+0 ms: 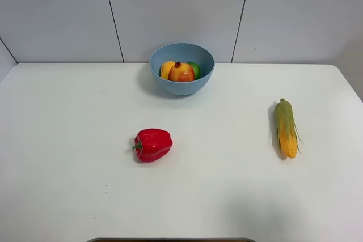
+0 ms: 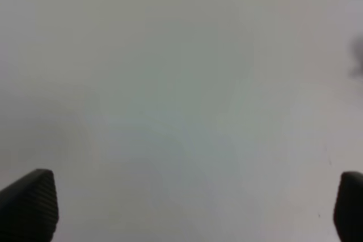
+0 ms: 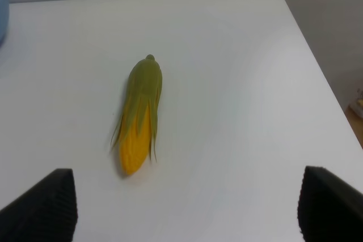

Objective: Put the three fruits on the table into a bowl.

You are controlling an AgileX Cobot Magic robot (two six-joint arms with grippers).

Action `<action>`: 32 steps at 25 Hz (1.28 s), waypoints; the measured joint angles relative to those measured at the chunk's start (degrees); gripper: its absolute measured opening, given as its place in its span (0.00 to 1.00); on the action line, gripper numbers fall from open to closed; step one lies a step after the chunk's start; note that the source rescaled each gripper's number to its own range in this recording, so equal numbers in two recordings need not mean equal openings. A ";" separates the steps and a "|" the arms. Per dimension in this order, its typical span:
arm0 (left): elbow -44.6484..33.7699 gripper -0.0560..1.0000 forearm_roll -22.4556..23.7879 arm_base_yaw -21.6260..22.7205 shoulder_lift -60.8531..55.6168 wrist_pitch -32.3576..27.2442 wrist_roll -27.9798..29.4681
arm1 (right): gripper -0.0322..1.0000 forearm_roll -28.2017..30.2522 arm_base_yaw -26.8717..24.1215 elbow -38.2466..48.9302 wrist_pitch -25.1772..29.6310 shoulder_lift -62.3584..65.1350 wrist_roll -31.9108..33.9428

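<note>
In the exterior high view, you are looking down on the white tabletop (image 1: 68,157). The light-blue bowl (image 1: 182,86) is sitting near the far edge, close to the wall. All three fruits are lying inside it: the mango (image 1: 167,69) on the left, the red-and-yellow fruit (image 1: 181,72) with its dark crown in the middle, and the lime (image 1: 194,69) on the right, partly hidden behind the middle fruit. The three are touching one another. The red bell pepper (image 1: 152,144) is resting on the tabletop in front of the bowl, well apart from it. The corn cob (image 1: 286,128) is lying toward the right side, its husked end pointing to the wall. Neither arm is appearing in this view.

In the left wrist view, you are seeing the left end effector (image 2: 195,208) hanging over bare tabletop. Its two dark fingers (image 2: 28,205) are standing wide apart at the frame's corners, with nothing between them. The picture is blurred, and a dark smudge at one edge cannot be identified.

In the right wrist view, the right end effector (image 3: 187,205) is also showing its fingers (image 3: 42,208) apart and gripping nothing. The corn cob (image 3: 139,114) is lying on the tabletop beyond the fingers, not touching them. A sliver of the bowl rim (image 3: 2,9) is showing at the frame's edge.
</note>
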State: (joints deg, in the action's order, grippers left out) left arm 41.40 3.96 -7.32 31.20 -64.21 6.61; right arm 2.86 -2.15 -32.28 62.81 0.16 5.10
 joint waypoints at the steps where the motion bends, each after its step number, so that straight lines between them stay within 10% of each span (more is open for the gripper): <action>1: -2.44 1.00 -1.30 1.28 -2.56 0.47 -1.27 | 0.52 0.00 0.00 0.00 0.00 0.00 0.00; 14: -14.99 1.00 -8.55 10.10 -30.60 1.33 -13.07 | 0.52 0.00 0.00 0.00 0.00 0.00 0.00; 32: -14.99 1.00 -11.05 10.10 -31.33 0.36 -16.31 | 0.52 0.00 0.00 0.00 0.00 0.00 0.00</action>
State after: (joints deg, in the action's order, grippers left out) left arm 26.41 -7.09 2.78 -0.13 -63.86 -9.70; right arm 2.86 -2.15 -32.28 62.81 0.16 5.10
